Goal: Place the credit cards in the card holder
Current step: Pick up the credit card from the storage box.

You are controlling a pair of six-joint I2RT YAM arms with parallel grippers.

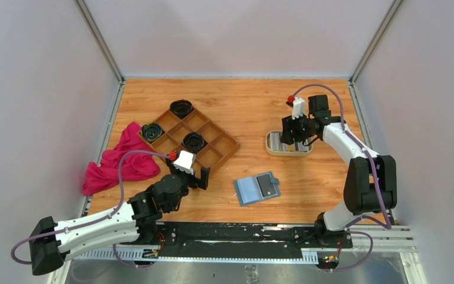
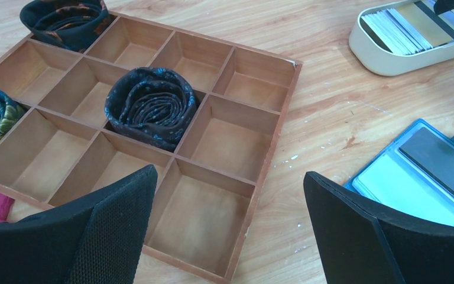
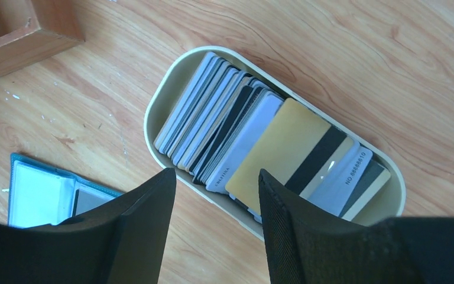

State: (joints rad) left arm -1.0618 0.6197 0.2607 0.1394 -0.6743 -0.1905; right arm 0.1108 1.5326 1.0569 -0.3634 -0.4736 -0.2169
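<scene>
The credit cards (image 3: pixel 236 127) are standing packed on edge in a cream tray (image 3: pixel 153 118) and leaning on each other, so each one is hiding most of the next. I cannot count them; there are many. One gold card (image 3: pixel 275 148) with a dark stripe is lying on top, showing the most. Some of the print is big enough to read. The black fingers (image 3: pixel 136 225) of the right gripper (image 3: pixel 216 177) are covering the near end of the tray and cutting off one side of the card holder (image 3: pixel 38 195).

The right gripper is hanging over the near rim of the tray with its jaws partly apart and nothing between them. The left gripper (image 2: pixel 230 177) is gaping wide and is holding nothing.

There is one card holder. It is lying open and flat on the table (image 1: pixel 242 100), well apart from the tray, between the two arms. One dark card (image 2: pixel 443 165) is lying on its right half; I cannot tell whether it is tucked into a slot.

One wooden tray (image 2: pixel 224 142) with twelve boxes is sitting in front of the left gripper. Three rolled cloths (image 2: pixel 151 106) are sitting in it, one in a middle box and two in corner boxes. One pink cloth (image 1: pixel 121 163) is lying bunched beside it.
</scene>
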